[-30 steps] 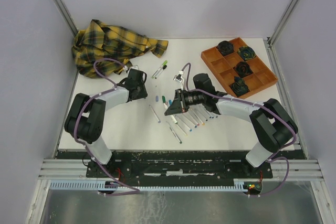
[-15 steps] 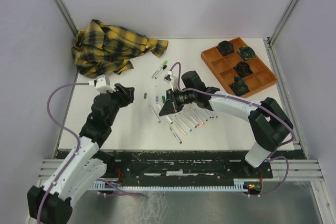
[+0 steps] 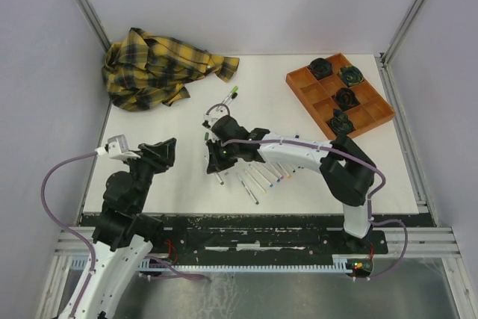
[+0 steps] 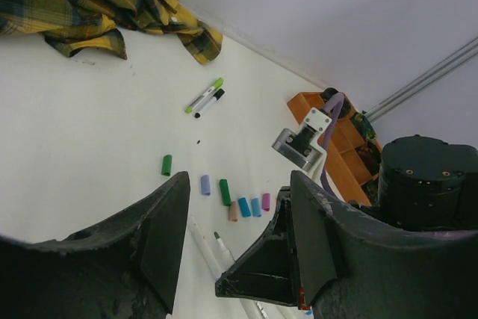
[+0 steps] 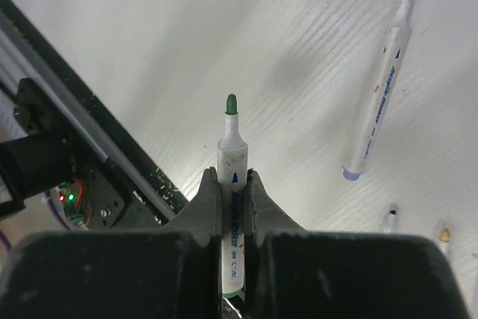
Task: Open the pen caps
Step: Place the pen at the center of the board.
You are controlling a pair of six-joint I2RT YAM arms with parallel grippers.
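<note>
You look down on a white table [image 3: 149, 121], with a yellow plaid cloth [image 3: 153, 65] bunched at its far left corner and an orange tray [image 3: 303, 99] at far right. Your left gripper [image 4: 237, 207] hangs over the near left, jaws released and holding nothing. Your right gripper [image 5: 232, 184], at mid-table, is clenched on a white pen [image 5: 231, 147] whose green tip is bare. A row of uncapped pens [image 3: 263, 178] lies just to its right. The pen caps [image 4: 225, 192] lie loose at mid-table in a short line of lilac, green, peach, blue and pink, with one green cap [image 4: 166, 164] apart to the left.
</note>
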